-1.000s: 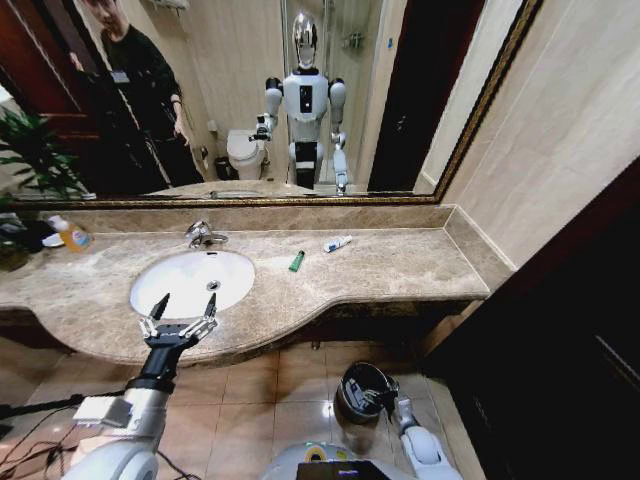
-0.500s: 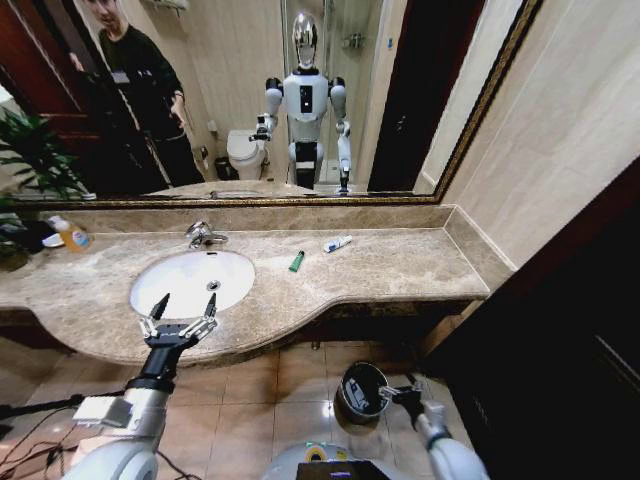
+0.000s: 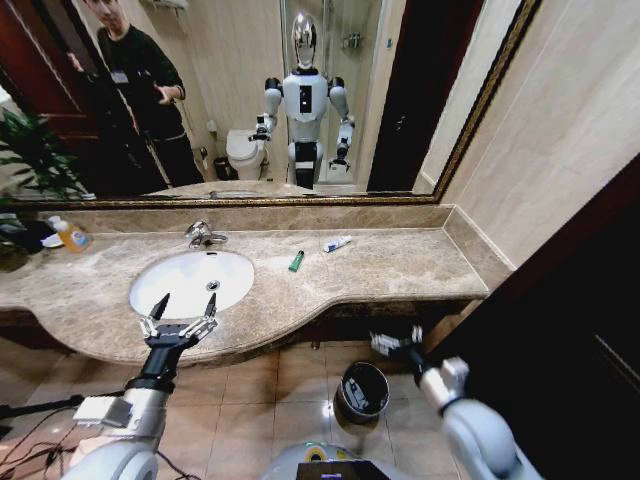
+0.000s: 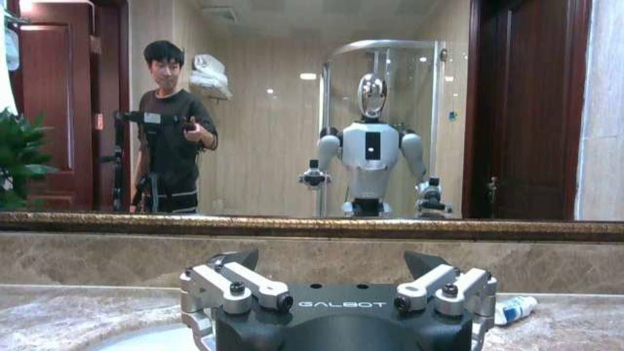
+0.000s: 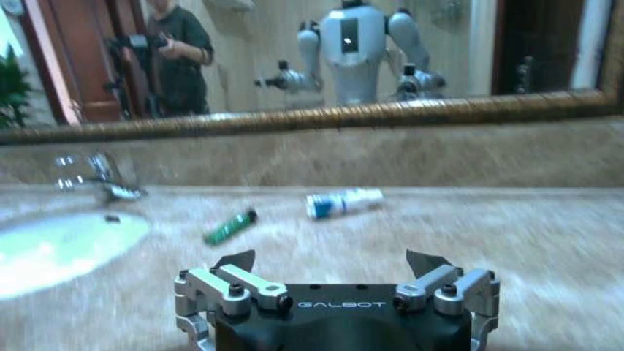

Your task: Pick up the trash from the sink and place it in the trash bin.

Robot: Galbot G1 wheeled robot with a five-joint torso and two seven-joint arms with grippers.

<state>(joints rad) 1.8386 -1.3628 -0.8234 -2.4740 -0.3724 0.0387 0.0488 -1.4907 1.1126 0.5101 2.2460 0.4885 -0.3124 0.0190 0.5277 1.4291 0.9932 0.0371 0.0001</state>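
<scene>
Holding my right gripper [image 3: 395, 343] up near the counter's front edge, fingers spread wide w/ nothing in them; in the right wrist view [image 5: 337, 281] both tips stand well apart. It sits above and just beside the trash bin [image 3: 362, 392], which is on the floor tiles below the countertop [image 3: 400, 265].

From that gripper the trash lies ahead, toward the mirror [image 3: 300, 100]: the small green tube [image 3: 297, 261] and the white tube w/ blue print [image 3: 337, 243], both on the marble betw. the sink [image 3: 190, 282] and the wall, not in the basin itself. In the right wrist view the green tube [image 5: 230, 227] is nearer, its long axis slanted, one end toward the basin; the white tube [image 5: 343, 202] lies farther back, closer to crosswise.

Left gripper [image 3: 180, 315] hovers at the sink's front rim, also wide open and empty [image 4: 337, 285]. I'd judge the right arm nearer both pieces and nearer the bin. Approach needs the wrist turned so the fingers close across the green tube's slanted axis.
</scene>
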